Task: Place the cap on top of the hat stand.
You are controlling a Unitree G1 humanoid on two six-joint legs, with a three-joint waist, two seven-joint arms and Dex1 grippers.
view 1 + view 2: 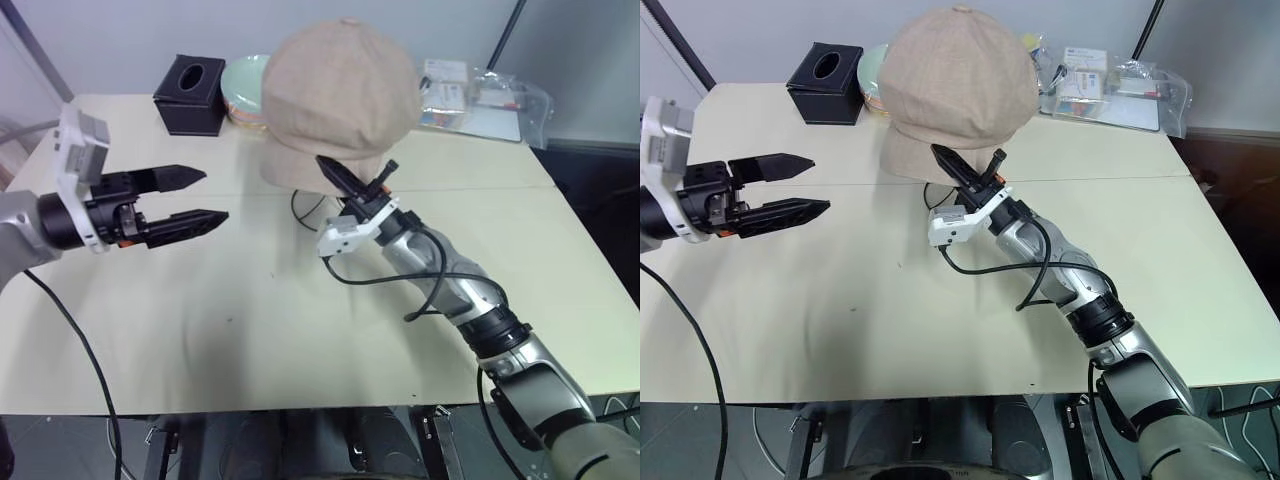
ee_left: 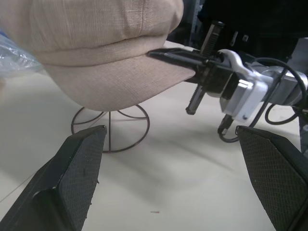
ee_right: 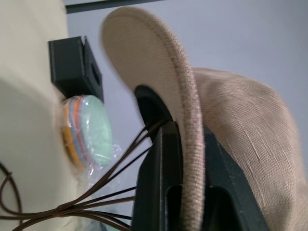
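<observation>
The beige cloth cap (image 1: 340,90) sits over the top of the dark wire hat stand, hiding its cage. The stand's thin neck and round ring base (image 2: 110,126) show below the cap on the table. My right gripper (image 1: 332,172) reaches up from the right and is shut on the cap's lower edge; the right wrist view shows the stitched rim (image 3: 190,144) pinched between the two black fingers, with the stand's wires (image 3: 96,202) beside them. My left gripper (image 1: 215,196) hovers open to the left of the cap, apart from it, pointing toward it.
At the table's back stand a black tissue box (image 1: 190,95), a wrapped stack of coloured plates (image 1: 243,88) behind the cap, and a clear plastic bag of items (image 1: 485,98). A black cable (image 1: 400,280) trails along my right arm. The table's right edge (image 1: 600,260) drops off.
</observation>
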